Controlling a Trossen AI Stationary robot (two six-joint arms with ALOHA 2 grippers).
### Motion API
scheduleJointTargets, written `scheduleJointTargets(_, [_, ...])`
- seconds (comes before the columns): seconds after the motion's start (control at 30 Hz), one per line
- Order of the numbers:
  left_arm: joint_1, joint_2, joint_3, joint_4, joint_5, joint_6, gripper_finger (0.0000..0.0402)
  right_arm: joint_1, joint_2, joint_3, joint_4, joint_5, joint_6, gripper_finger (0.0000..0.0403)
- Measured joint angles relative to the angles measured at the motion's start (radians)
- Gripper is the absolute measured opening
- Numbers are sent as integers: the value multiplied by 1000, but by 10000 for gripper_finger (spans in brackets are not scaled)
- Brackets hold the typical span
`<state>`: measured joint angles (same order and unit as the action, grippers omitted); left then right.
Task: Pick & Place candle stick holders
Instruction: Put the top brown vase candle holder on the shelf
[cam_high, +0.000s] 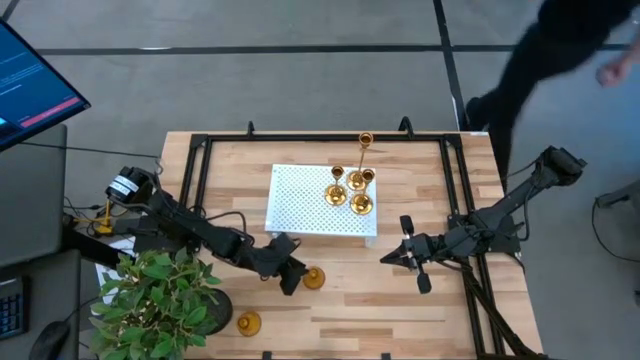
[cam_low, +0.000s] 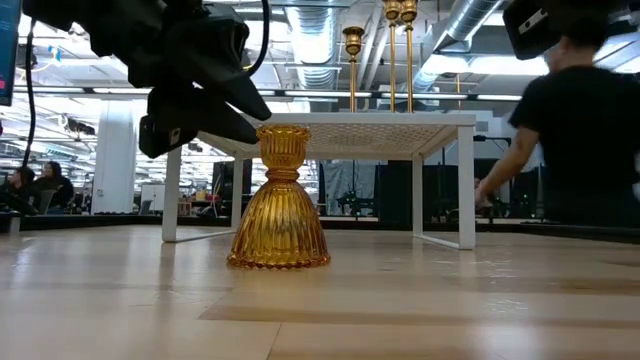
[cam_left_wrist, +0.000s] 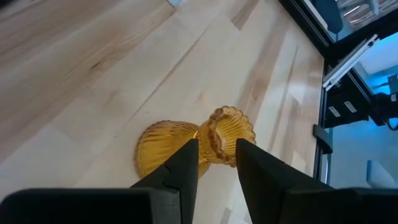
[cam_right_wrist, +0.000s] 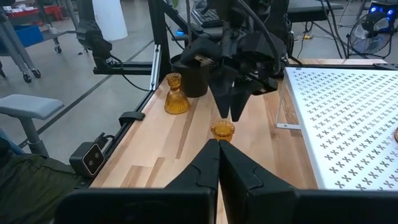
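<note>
An amber ribbed glass candle stick holder (cam_high: 313, 277) stands upright on its bell-shaped base on the wooden table, also in the low view (cam_low: 279, 215). My left gripper (cam_left_wrist: 217, 158) is open, its fingertips just above and on either side of the holder's cup (cam_left_wrist: 229, 129). A second amber holder (cam_high: 248, 322) stands near the table's near edge. Three gold holders, one of them tall (cam_high: 365, 140) and two short (cam_high: 337, 190) (cam_high: 361, 203), stand on the white perforated tray (cam_high: 300, 200). My right gripper (cam_right_wrist: 218, 149) is shut and empty at the table's right (cam_high: 388, 258).
A potted plant (cam_high: 160, 300) stands at the table's near left corner, beside the second amber holder. A black frame (cam_high: 200, 150) runs along the table's edges. A person (cam_high: 560, 50) moves beyond the far right corner. Bare wood lies between the two grippers.
</note>
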<state>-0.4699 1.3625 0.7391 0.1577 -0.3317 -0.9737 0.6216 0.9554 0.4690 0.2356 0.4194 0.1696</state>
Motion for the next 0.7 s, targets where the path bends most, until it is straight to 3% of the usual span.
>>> scheduleJointTargets(0.7, [4, 57, 0, 62, 10, 0, 104, 0, 0, 0, -10, 0, 5, 0])
